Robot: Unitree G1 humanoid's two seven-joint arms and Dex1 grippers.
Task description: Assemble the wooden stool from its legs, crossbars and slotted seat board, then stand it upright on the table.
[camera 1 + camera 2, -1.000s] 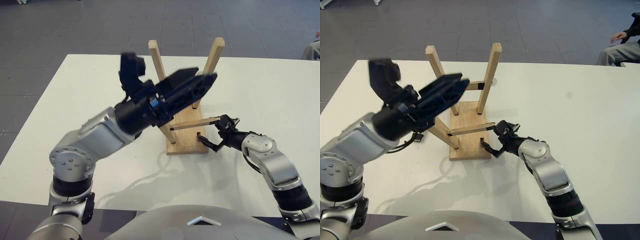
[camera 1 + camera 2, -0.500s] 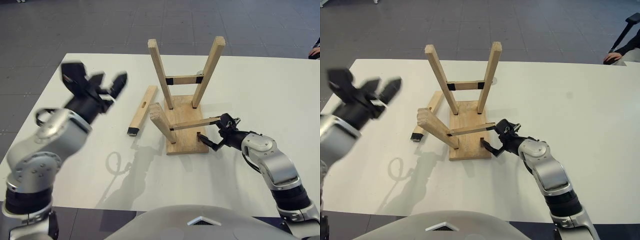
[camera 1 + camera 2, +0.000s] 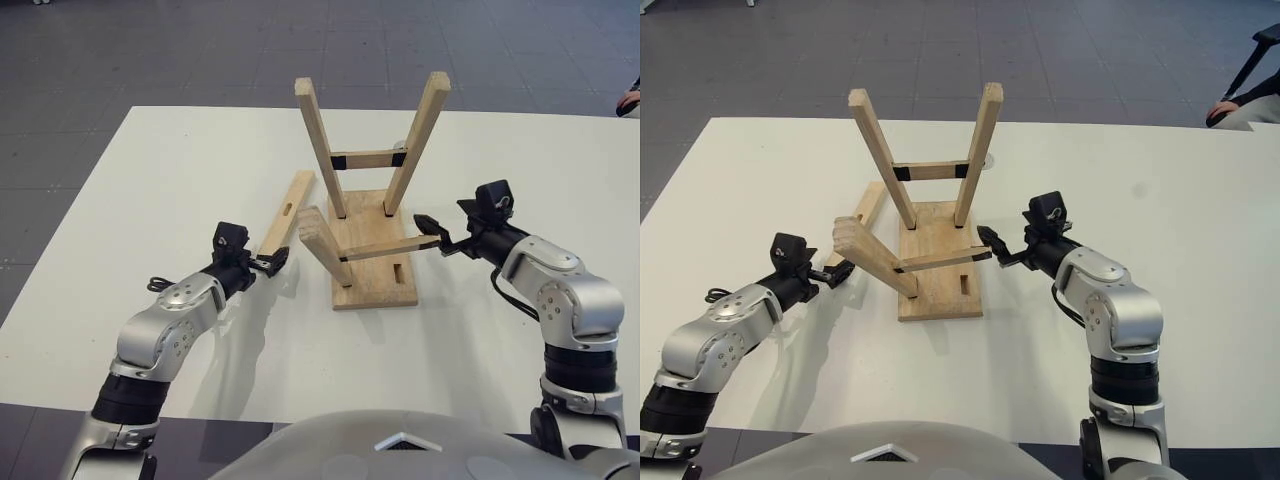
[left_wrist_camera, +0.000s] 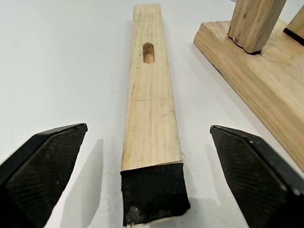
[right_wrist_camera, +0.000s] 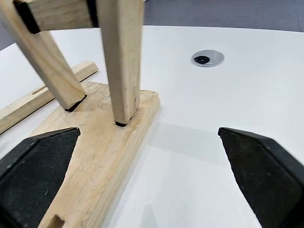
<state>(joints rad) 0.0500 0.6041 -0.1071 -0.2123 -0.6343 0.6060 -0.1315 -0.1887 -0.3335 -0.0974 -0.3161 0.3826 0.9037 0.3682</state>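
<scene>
Stool is sitting partly built, upside down. The seat board [image 3: 372,288] is lying flat on the table [image 3: 150,180] with two far legs [image 3: 320,145] standing in it, joined by a crossbar [image 3: 368,159]. A third leg [image 3: 322,243] is leaning at the near left, carrying a second crossbar [image 3: 385,247] whose free end is pointing right. Near-right slot [image 3: 399,272] is sitting empty. The fourth leg [image 3: 283,215] is lying loose left of the board. Left claw [image 3: 278,260] is spread wide and holding nothing, straddling that leg's black-capped near end. Right claw [image 3: 437,235] is gaping too and gripping nothing, just beside the crossbar's free end. Left to do, I'd judge: seating the last leg, joining it to the crossbar, flipping the stool upright.
</scene>
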